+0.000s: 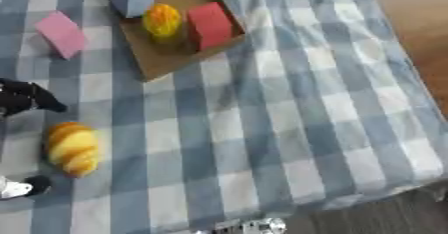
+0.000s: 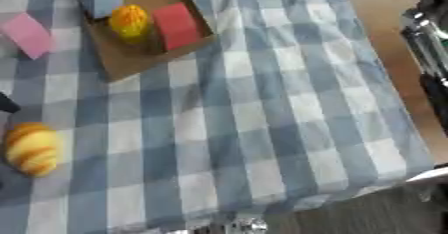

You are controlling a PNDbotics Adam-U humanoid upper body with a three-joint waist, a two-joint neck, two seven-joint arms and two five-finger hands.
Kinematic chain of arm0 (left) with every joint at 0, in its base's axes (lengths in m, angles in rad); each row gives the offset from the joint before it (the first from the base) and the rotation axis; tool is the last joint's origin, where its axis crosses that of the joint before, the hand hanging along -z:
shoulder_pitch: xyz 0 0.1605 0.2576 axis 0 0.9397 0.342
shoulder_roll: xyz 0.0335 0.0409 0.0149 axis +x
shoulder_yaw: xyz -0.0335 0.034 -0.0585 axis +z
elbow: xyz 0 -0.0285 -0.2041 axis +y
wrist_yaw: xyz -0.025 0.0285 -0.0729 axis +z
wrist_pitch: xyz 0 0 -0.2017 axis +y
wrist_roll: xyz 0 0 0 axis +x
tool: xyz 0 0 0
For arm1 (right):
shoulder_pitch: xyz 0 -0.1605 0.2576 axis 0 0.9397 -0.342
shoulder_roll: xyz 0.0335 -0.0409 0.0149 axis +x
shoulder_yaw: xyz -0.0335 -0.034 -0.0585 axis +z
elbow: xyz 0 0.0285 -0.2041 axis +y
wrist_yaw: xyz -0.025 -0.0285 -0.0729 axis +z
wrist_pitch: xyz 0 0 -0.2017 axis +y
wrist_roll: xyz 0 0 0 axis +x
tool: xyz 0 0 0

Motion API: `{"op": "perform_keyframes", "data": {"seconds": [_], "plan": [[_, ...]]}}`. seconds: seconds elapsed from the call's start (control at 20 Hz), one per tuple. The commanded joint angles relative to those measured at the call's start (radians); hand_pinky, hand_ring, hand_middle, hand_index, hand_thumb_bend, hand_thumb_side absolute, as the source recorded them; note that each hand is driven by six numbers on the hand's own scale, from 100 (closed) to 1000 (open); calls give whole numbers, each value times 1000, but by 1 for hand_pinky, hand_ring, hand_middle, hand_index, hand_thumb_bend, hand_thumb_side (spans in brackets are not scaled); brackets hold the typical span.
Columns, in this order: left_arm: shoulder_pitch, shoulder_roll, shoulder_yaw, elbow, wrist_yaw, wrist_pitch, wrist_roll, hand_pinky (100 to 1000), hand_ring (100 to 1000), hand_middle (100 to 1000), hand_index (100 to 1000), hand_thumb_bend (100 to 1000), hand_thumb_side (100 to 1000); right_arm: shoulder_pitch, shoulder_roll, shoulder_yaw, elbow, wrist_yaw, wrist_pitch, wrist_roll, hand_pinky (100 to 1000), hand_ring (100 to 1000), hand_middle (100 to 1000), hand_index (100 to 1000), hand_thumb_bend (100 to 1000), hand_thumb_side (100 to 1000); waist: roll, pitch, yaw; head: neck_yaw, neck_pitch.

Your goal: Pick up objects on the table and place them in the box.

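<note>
Bench (image 1: 289, 128) under blue-and-white checked cloth, lying askew, right edge falling away toward brown floor (image 1: 420, 18). Flat brown box (image 1: 171, 53) on cloth at upper left. Pink block (image 1: 61, 34) on cloth just left of box, apart from it. Yellow-orange bread-shaped thing (image 1: 72, 149) on cloth near left edge, well apart from box. Rest of cloth bare checks, some wrinkles near far right.

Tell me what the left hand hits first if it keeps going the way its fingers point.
The left hand points right and slightly down across the checked cloth. That line looks free; the yellow bread lies below it, though depth is unclear.
</note>
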Motion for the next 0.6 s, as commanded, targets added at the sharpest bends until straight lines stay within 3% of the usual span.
{"op": "perform_keyframes", "data": {"seconds": [0.05, 0.25, 0.6], "plan": [[-16, 19, -13, -16, -29, 19, -17, 849, 776, 748, 842, 518, 343, -5, -13, -8, -14, 7, 4, 0, 730, 718, 690, 754, 100, 523, -4, -16, 2, 7, -8], [-42, -3, -40, -16, -62, 59, -23, 841, 775, 747, 834, 412, 330, -4, -5, -5, -14, 9, 6, 3, 730, 716, 689, 754, 100, 523, -8, -13, 0, 14, -14], [-76, -29, -75, -16, -146, 104, -70, 849, 801, 777, 870, 341, 329, -4, 4, 0, -14, 10, 7, 9, 731, 715, 689, 754, 100, 523, -12, -7, -5, 14, -25]]}}
